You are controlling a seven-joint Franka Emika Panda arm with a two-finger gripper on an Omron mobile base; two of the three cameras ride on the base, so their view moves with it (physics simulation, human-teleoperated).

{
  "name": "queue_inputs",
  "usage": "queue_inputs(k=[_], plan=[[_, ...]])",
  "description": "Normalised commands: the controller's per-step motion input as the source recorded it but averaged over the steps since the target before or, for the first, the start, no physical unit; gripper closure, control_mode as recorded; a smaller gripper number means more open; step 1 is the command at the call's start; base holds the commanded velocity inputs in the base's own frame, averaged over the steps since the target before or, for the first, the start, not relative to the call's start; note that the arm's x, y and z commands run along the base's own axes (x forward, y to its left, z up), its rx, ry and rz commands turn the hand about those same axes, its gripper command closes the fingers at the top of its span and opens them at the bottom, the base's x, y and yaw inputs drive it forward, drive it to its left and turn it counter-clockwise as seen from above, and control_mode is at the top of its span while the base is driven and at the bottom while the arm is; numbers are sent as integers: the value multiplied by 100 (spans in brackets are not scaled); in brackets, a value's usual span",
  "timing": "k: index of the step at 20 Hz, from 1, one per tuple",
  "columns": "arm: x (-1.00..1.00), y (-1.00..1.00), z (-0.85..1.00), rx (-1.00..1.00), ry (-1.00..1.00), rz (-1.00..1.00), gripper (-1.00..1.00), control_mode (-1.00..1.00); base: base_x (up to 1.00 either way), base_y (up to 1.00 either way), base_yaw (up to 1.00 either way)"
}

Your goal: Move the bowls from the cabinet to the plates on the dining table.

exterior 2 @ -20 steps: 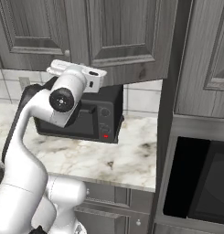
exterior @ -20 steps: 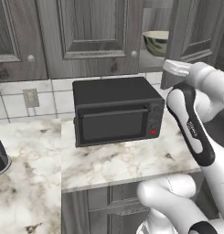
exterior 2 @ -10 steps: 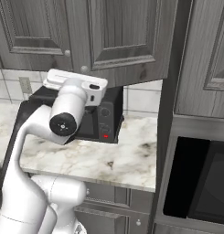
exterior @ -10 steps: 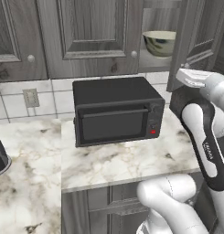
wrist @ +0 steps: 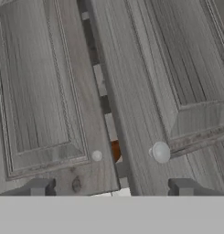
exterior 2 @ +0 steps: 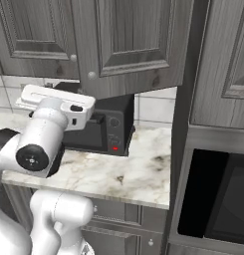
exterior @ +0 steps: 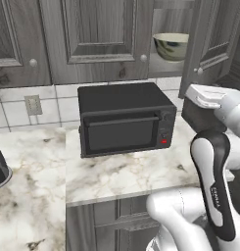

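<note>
The pale cream-green bowl (exterior: 171,45) sits on the shelf of the grey cabinet (exterior: 102,39), behind its swung-out right door (exterior: 212,37). My white hand (exterior: 208,96) hangs below and in front of that door's knob (exterior: 195,70). In the hand view my gripper (wrist: 111,188) is open, with nothing between its fingertips (wrist: 40,186). It faces the door knob (wrist: 160,151) from a short way off. A reddish-brown sliver (wrist: 115,150) shows in the gap between the doors, too little to say what it is. The plates and the dining table are out of view.
A black toaster oven (exterior: 124,120) stands on the marble counter (exterior: 116,176) right under the cabinet. The open door (exterior 2: 133,45) juts out above my hand (exterior 2: 59,102). A tall cabinet with a dark oven (exterior 2: 218,199) is at the right.
My gripper has opened and let go of the door knob. The hand has drawn back and down from the door, which now stands open.
</note>
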Motion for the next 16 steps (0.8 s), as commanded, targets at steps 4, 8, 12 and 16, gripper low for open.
queue_inputs(k=[4,8,12,16], plan=[[-3,73,-23,0,17,0,-100,-100,0,0,0],[0,64,-17,1,23,-2,-100,-100,0,0,0],[0,51,-21,0,27,-3,-100,-100,0,0,0],[2,35,-17,0,31,-2,-100,-100,0,0,0]])
